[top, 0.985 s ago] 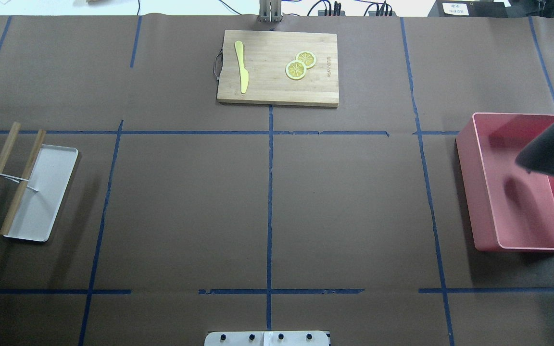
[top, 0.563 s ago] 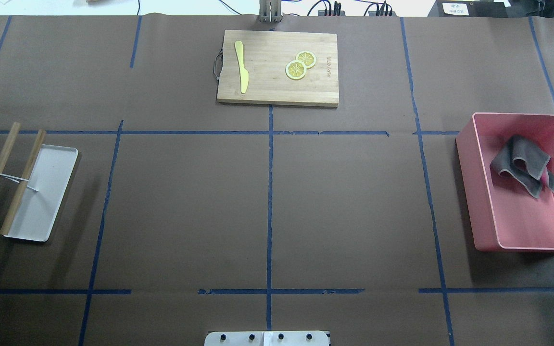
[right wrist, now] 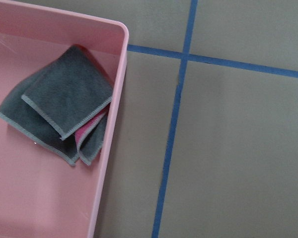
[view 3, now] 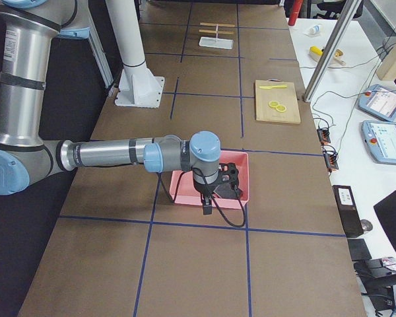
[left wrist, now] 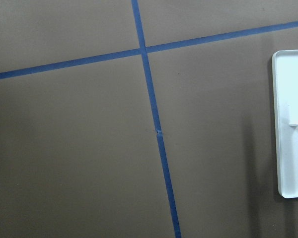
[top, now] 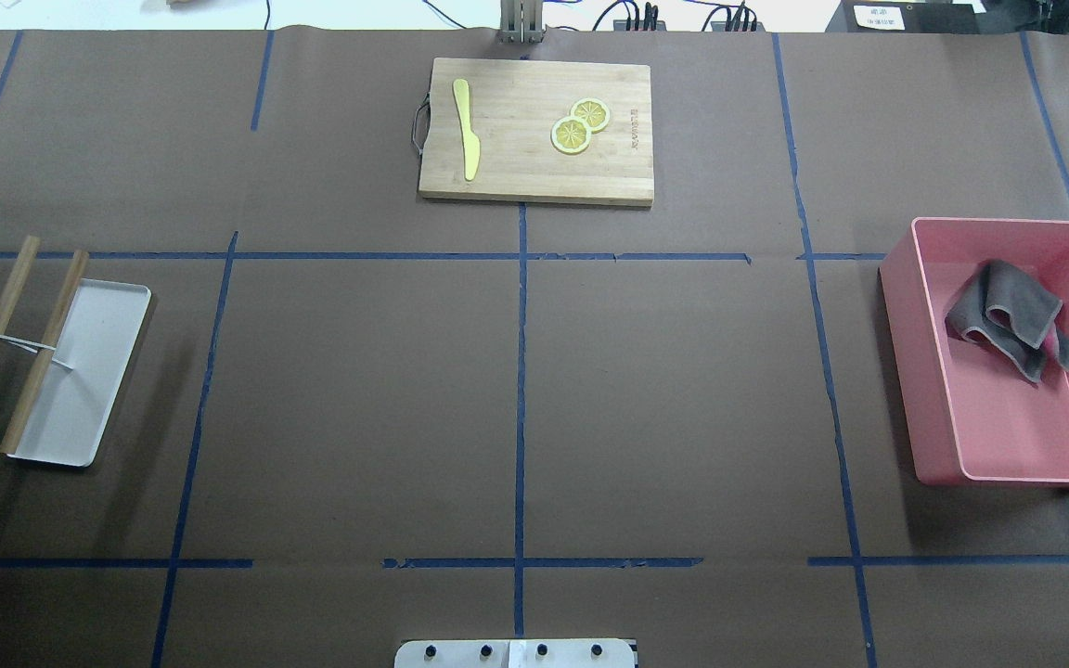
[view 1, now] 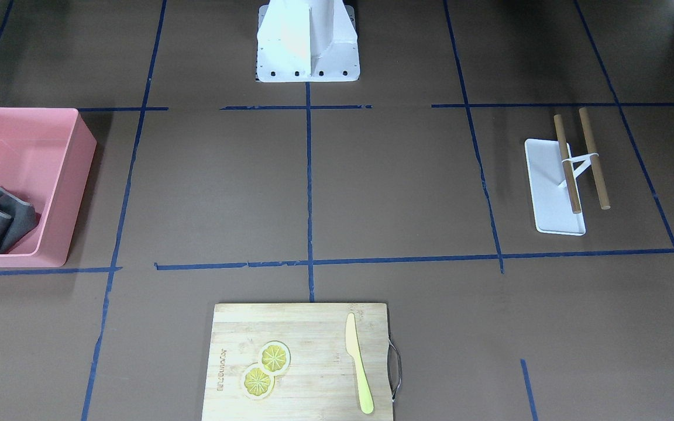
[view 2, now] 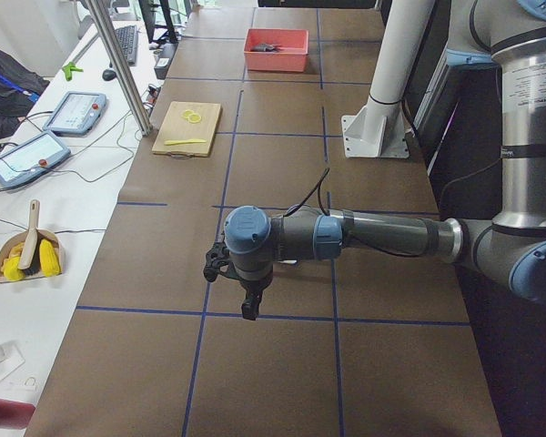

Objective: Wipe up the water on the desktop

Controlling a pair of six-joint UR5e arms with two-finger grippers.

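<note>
Dark blur over bin is gone and cloth lies crumpled inside it, off the counter, which shows no visible water; can't tell if left end effector or right end effector is spread; regrasp near the wall could drag the bin.

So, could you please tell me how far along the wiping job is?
Apparently done: no water shows on the desktop, and the grey cloth lies crumpled inside the pink bin. In hand: nothing; the cloth is free of both the left gripper and the right gripper, whose jaws I cannot judge. Left: likely nothing, though a thin film would be hard to see.
</note>
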